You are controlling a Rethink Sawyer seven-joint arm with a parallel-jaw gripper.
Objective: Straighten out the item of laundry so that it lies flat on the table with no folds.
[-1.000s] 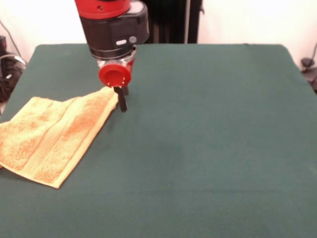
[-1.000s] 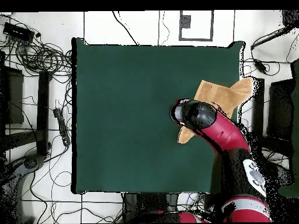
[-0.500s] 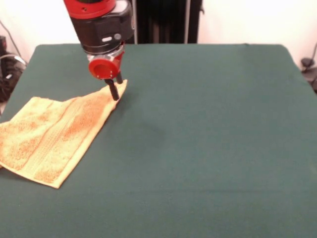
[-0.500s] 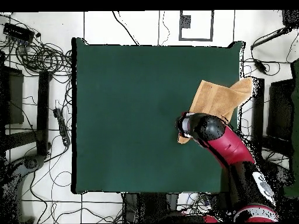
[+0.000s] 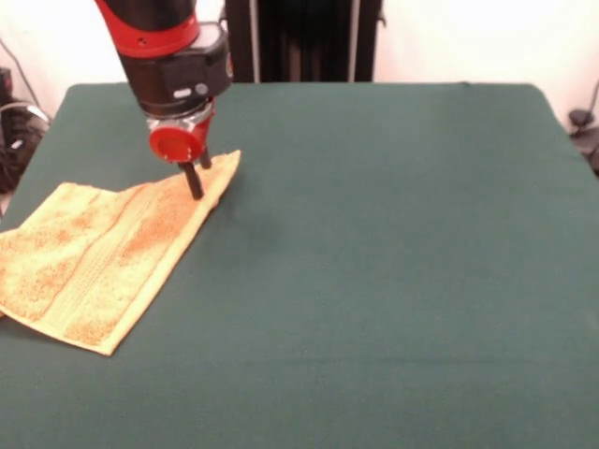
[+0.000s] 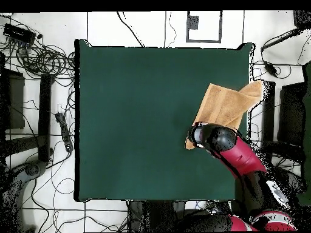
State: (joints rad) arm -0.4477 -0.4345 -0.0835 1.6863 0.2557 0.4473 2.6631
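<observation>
The towel lies at the left edge of the table in the front view, its left corner running over that edge. It is golden-orange terry, loop-piled and soft, with a flatter woven band crossing it lengthwise. Its outline is irregular: one layer appears doubled over, ending in a pointed corner at the far right, so it is not yet flat.

The gripper stands on that pointed corner, its dark fingers planted on or into the cloth. They are open, not closed on the fabric.

Judgement: the step in hand is taking hold of this corner. The next move calls for a secure pinch of the top layer only, then a pull away from the fold.

The table cloth is dark green, matt and smooth.
</observation>
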